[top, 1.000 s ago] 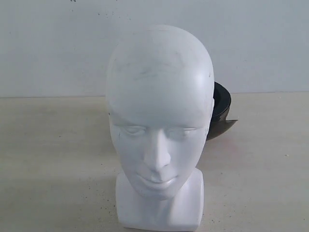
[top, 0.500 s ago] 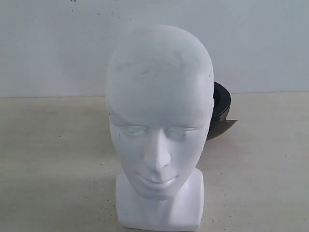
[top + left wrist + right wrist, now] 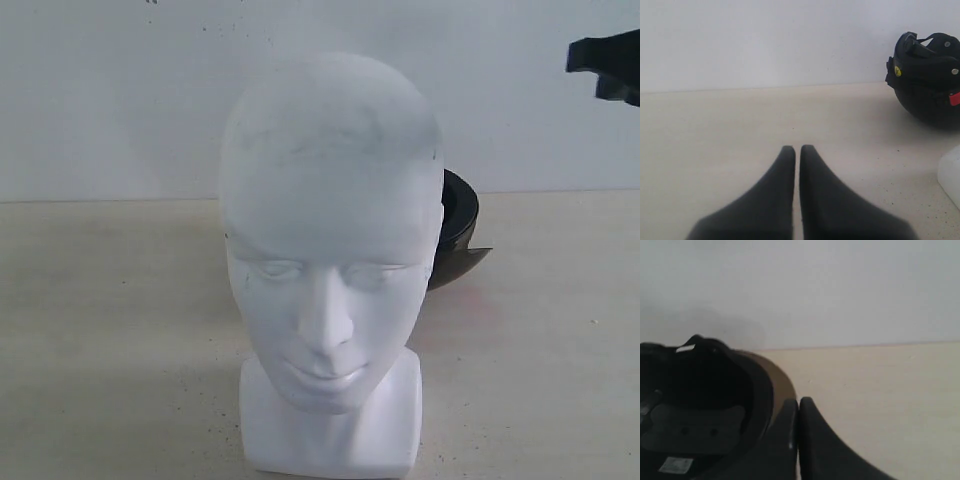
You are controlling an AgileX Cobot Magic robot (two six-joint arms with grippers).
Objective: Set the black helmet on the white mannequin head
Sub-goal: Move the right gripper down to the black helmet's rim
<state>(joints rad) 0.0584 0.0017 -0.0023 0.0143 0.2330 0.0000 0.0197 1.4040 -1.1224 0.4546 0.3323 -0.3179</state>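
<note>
The white mannequin head (image 3: 330, 230) stands upright on its blocky base at the front middle of the table, facing the exterior camera. Behind it to the right lies the black helmet (image 3: 460, 215), mostly hidden by the head. The left wrist view shows the helmet (image 3: 927, 80) with its red buckle, far from my left gripper (image 3: 797, 147), which is shut and empty low over the table. My right gripper (image 3: 798, 401) is shut on nothing, right beside the helmet (image 3: 695, 405), whose padded inside faces the camera, near its smoky visor (image 3: 784, 385).
The beige table (image 3: 120, 330) runs back to a plain white wall (image 3: 120, 90). A dark part of the right arm (image 3: 608, 62) shows at the exterior view's upper right edge. A corner of the mannequin's base (image 3: 952, 175) shows in the left wrist view.
A dark part of the right arm has come into the exterior view at the upper right. The head and the helmet have not moved.
</note>
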